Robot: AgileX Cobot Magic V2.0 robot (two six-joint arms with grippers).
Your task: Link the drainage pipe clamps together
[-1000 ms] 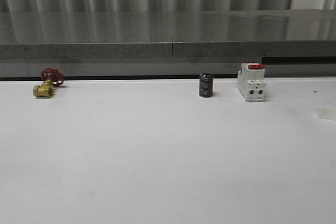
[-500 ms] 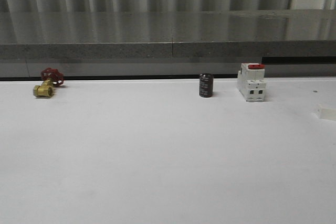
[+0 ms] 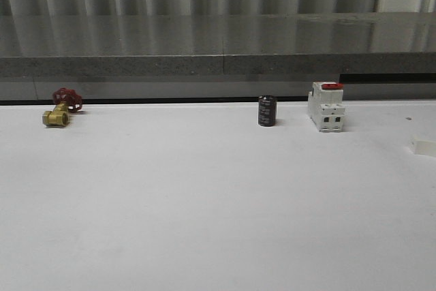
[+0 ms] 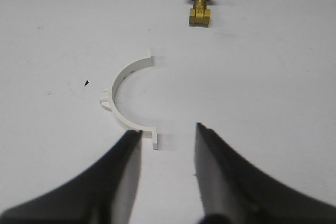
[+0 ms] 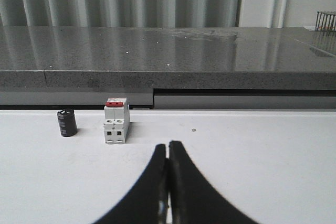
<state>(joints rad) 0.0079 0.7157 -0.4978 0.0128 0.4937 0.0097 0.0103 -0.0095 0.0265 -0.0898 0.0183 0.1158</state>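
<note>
Change since earlier: nothing is shifting in the front view; valve, cylinder and breaker are sitting where they sat a second ago.
Worktop [image 3: 204,202]: white surface, carrying every item; a grey stone ledge is running along its far edge.
Containers: I am seeing no box, tray or bin among these things.
Clamp half [image 4: 128,98]: one white semicircular half-ring is lying flat on the worktop in the left wrist view, open side facing right, small lug on its outer left curve, one end tab lying just beside the left finger's tip.
Left gripper [image 4: 168,135]: jaws are standing released, with a wide gap between the dark fingers, gripping nothing.
Right gripper [image 5: 168,153]: jaws are pressing clenched together, tips touching, nothing between them.
Brass valve [image 3: 61,108]: sitting far left with its red handwheel; it is also showing beyond the clamp half in the left wrist view.
Dark cylinder [image 3: 267,111]: standing upright at the far edge, just left of the breaker.
Breaker [image 3: 326,106]: white, red switch on top, upright.
White piece [image 3: 424,146]: partly cut off at the right edge; what it is I cannot tell.
</note>
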